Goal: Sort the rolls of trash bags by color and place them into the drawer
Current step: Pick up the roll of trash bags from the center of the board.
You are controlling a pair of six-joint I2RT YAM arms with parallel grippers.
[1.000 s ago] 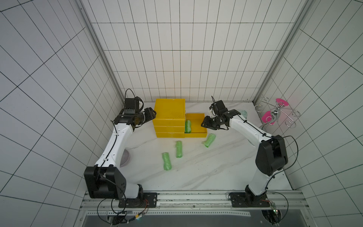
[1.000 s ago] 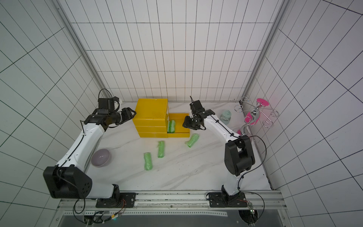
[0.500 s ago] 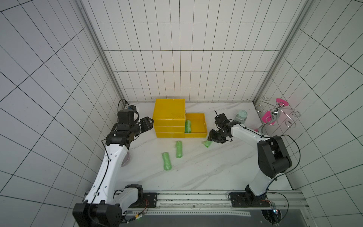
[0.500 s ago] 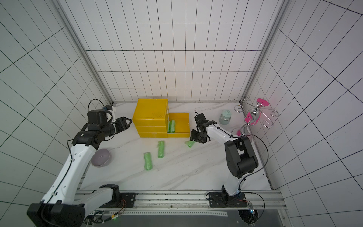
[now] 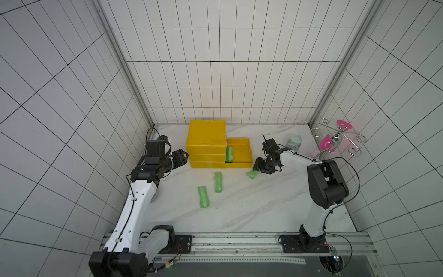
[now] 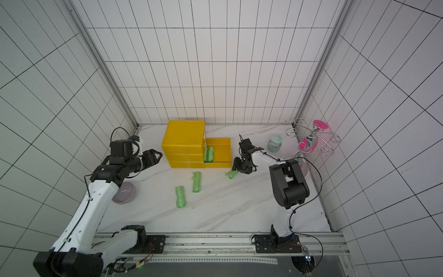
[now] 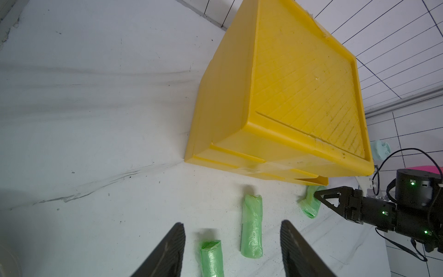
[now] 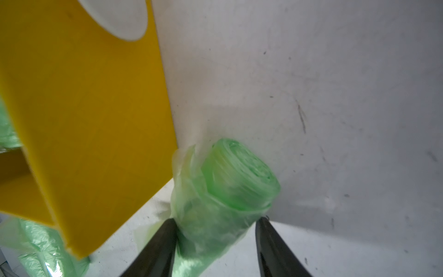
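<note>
- The left arm (image 5: 139,203) and right arm (image 5: 296,158) share one build: smooth white shells on the long links and chunky matte-black housings at the joints.
- Each stands on a black base plate (image 5: 182,244) bolted to a silver rail (image 5: 239,242) along the table's front edge.
- A black, box-shaped camera housing (image 5: 155,148) sits at the wrist.
- The left gripper (image 5: 185,157) and right gripper (image 5: 256,166) are black. Their fingers (image 7: 167,251) are flat and taper to points.
- A thin black cable (image 5: 131,195) is clipped along the left arm's white link. A looser black cable (image 5: 358,182) loops off the right arm.
- Small green lights (image 7: 383,212) dot the right arm's wrist housing.
- Red wires (image 5: 178,248) show beside the left base plate.
</note>
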